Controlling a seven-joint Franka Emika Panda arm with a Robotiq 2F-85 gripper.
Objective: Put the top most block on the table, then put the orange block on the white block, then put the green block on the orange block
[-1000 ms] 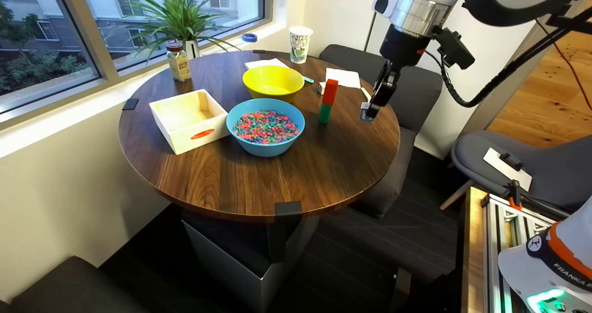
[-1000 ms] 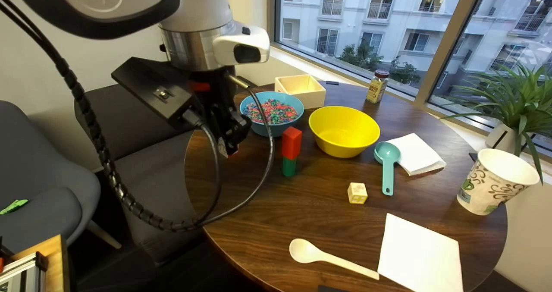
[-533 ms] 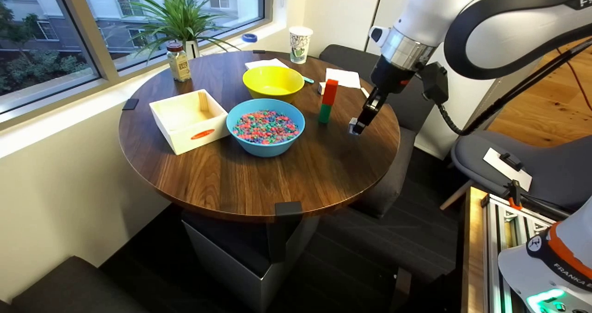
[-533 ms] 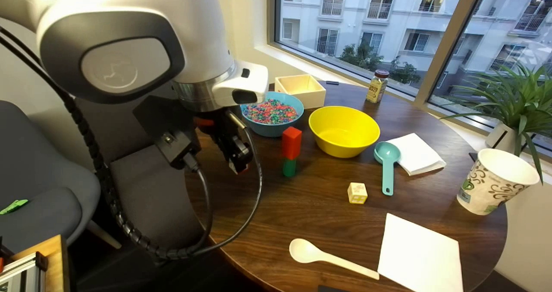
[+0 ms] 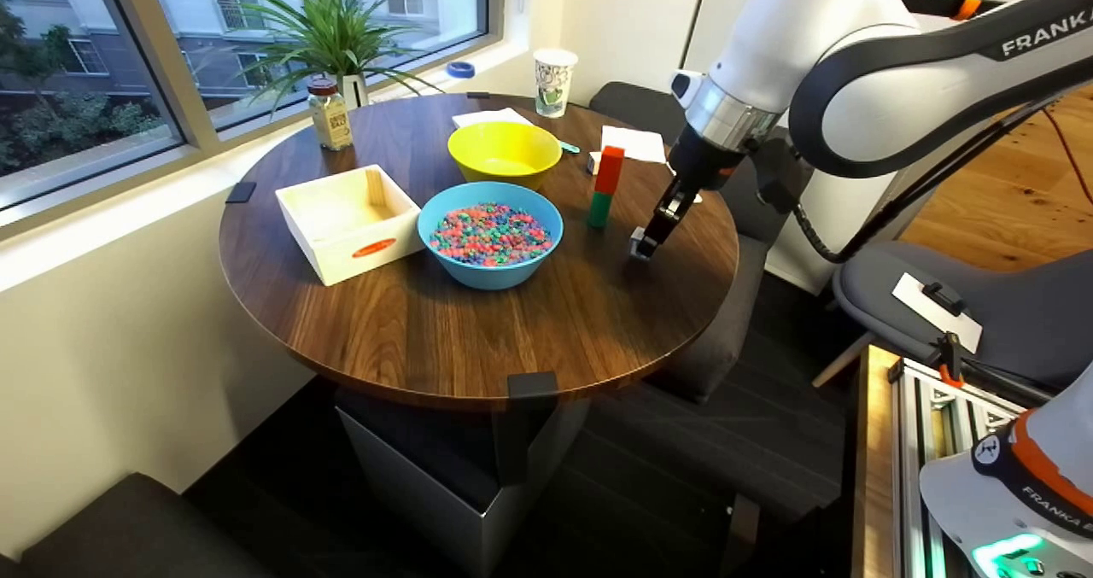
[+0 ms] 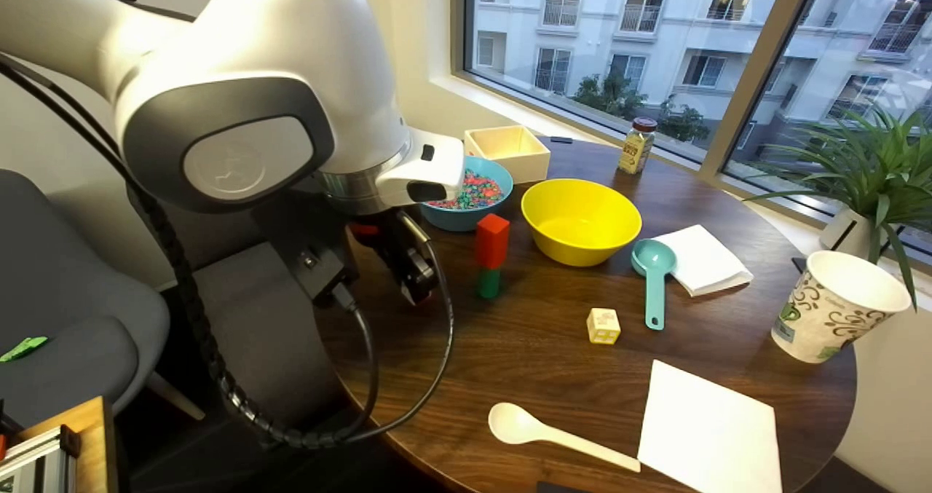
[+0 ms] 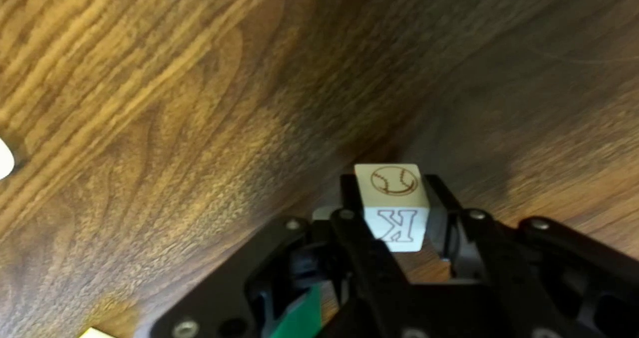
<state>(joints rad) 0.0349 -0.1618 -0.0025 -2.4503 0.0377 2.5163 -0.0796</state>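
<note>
The dark round table (image 5: 478, 339) carries a stack: the orange block (image 5: 610, 171) stands on the green block (image 5: 600, 209). Both also show in an exterior view (image 6: 493, 241). In the wrist view my gripper (image 7: 393, 193) is shut on a white letter cube (image 7: 394, 205) with a K and a baseball print. In an exterior view that cube (image 5: 638, 243) is at or just above the table, beside the stack; I cannot tell if it touches. A white cube with yellow markings (image 6: 603, 326) stands apart on the table. Part of the green block (image 7: 304, 315) shows behind the gripper.
A blue bowl of beads (image 5: 491, 275), a yellow bowl (image 6: 581, 223) and a wooden box (image 5: 350, 228) stand nearby. A teal scoop (image 6: 654, 289), a pale spoon (image 6: 561, 438), napkins (image 6: 713, 431) and a paper cup (image 6: 837, 307) lie or stand beyond the stack.
My gripper has moved down with the letter cube, to the left and nearer the camera in an exterior view. The orange and green stack has not moved.
</note>
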